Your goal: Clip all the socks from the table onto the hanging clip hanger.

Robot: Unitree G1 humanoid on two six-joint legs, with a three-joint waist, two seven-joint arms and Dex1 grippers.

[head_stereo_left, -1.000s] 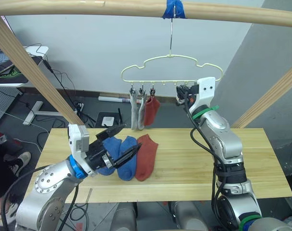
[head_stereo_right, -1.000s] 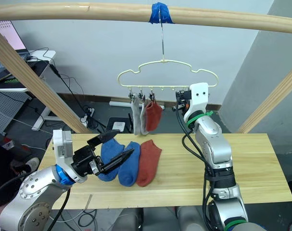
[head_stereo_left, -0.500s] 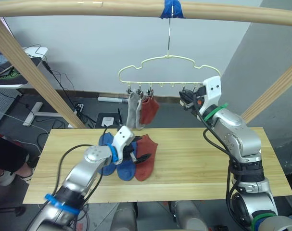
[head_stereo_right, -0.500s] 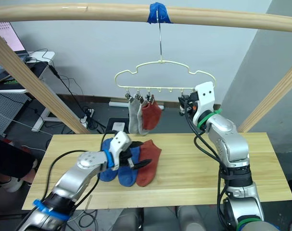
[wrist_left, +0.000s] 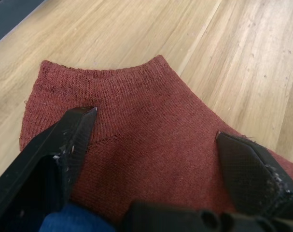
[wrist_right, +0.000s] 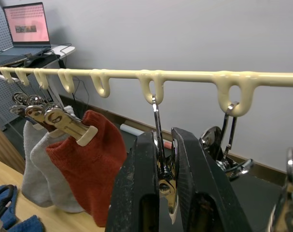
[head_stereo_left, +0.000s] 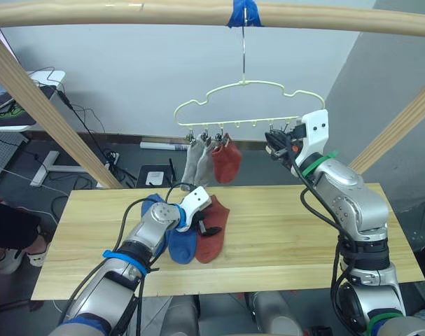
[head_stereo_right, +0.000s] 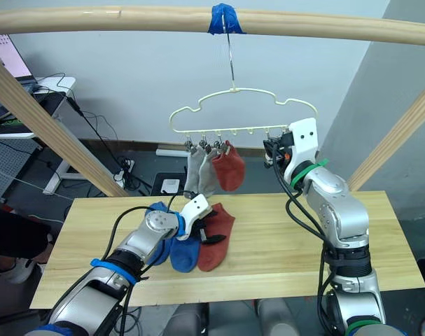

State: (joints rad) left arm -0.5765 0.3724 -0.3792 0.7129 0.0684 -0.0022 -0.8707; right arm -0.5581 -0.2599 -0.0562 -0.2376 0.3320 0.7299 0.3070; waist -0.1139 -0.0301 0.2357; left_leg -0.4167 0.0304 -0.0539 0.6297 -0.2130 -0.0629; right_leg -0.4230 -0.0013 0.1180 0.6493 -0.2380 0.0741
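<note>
Under the left gripper point(wrist_left: 156, 145) we see the rust red sock point(wrist_left: 136, 140) cut off by the frame edge, a sliver of blue sock point(wrist_left: 64, 221) behind one finger, and the clip point(wrist_right: 164, 181) half hidden between the right gripper point(wrist_right: 163, 159) fingers.

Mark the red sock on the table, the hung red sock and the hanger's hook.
red sock on the table point(wrist_left: 146, 145), left wrist view, mid fabric.
hung red sock point(head_stereo_left: 227, 162), left eye view, centre.
hanger hook point(head_stereo_right: 230, 63), right eye view, shaft.

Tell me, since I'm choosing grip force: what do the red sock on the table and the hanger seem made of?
The red sock looks like soft knitted fabric: fine ribbed loops and a fuzzy edge. The hanger seems to be smooth cream-coated wire or plastic, hard to tell which, and its clips look like shiny metal.
</note>
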